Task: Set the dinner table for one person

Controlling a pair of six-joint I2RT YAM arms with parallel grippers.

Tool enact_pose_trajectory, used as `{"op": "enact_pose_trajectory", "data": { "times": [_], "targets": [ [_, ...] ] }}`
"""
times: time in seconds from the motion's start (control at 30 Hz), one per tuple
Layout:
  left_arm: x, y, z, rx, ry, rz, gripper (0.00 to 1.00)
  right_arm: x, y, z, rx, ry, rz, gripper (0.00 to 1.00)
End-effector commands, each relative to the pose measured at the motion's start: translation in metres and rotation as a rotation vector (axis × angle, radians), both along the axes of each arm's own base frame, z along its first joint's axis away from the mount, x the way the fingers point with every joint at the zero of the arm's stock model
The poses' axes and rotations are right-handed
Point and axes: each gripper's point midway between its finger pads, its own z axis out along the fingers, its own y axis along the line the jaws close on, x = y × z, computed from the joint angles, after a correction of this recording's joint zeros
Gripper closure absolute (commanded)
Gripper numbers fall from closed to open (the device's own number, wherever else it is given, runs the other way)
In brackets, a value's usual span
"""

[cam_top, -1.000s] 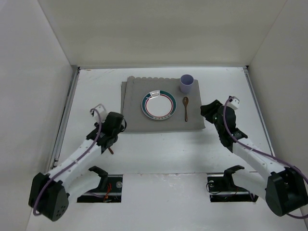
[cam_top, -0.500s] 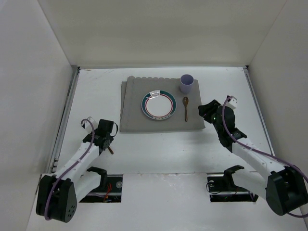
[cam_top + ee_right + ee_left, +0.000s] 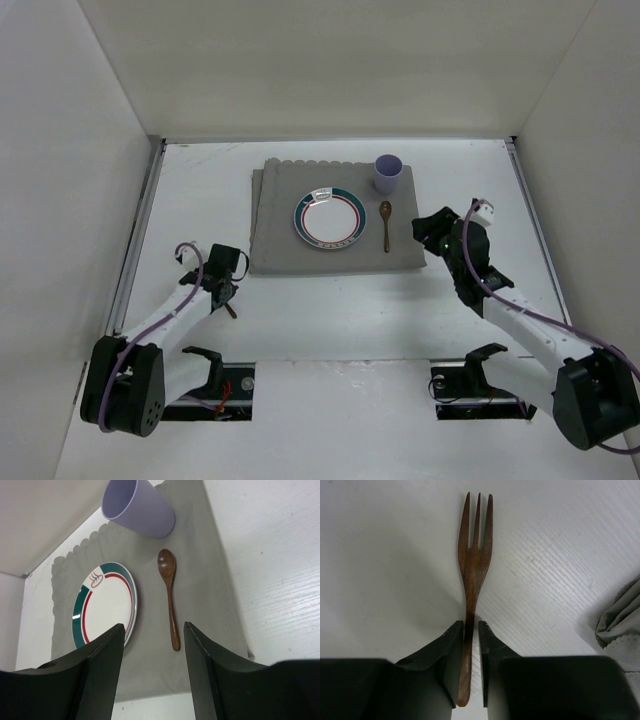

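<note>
While right tool (image 3: 154,625) hangs spread, left tool (image 3: 471,625) straddles the fork (image 3: 475,565) off the placemat (image 3: 275,245) edge, grip unclear.

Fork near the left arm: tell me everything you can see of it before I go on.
The fork is dark brown, wood by its look, with three slim tines, a short flat neck and a narrow handle. It lies flat on the white dinner table, tines pointing away from the left pincer, whose jaws stand close on either side of the handle; whether they clamp it cannot be told. It lies off the grey placemat, whose corner is to one side, not touching.
</note>
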Motion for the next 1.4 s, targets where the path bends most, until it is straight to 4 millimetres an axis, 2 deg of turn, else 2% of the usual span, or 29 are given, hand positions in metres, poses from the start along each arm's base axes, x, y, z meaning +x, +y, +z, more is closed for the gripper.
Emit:
{"op": "enact_pose_trajectory", "data": {
  "times": [0.0,0.07,0.13,0.27,0.33,0.5,0.53,0.73,0.87,1.1,1.37],
  "targets": [
    [-0.007,-0.003,-0.009,-0.02,0.064,-0.024,0.9,0.004,0.007,0.032,0.035,-0.098,0.02,0.43],
    [-0.002,-0.002,-0.001,-0.02,0.036,-0.03,0.94,0.003,0.007,0.031,0.035,-0.098,0.02,0.43],
    [0.008,-0.004,0.017,-0.013,-0.012,-0.067,0.95,0.004,0.007,0.031,0.036,-0.097,0.02,0.43],
    [0.041,-0.021,0.07,0.003,-0.151,-0.173,0.96,0.006,0.008,0.026,0.031,-0.081,0.021,0.43],
    [0.063,-0.044,0.09,0.014,-0.179,-0.28,0.96,0.007,0.009,0.024,0.028,-0.075,0.021,0.43],
    [0.111,-0.106,0.114,0.085,-0.203,-0.542,0.95,0.009,0.009,0.02,0.024,-0.067,0.017,0.43],
    [0.121,-0.119,0.115,0.102,-0.201,-0.599,0.94,0.009,0.008,0.02,0.023,-0.067,0.017,0.43],
    [0.172,-0.165,0.102,0.122,-0.186,-0.734,0.94,0.01,0.008,0.022,0.02,-0.074,0.012,0.43],
    [0.193,-0.174,0.086,0.137,-0.157,-0.752,0.94,0.009,0.01,0.023,0.018,-0.08,0.021,0.42],
    [0.205,-0.18,0.061,0.144,-0.11,-0.77,0.94,0.01,0.014,0.019,0.01,-0.067,0.031,0.42],
    [0.201,-0.167,0.044,0.153,-0.071,-0.741,0.94,0.011,0.017,0.016,0.008,-0.062,0.037,0.42]
  ]
}}
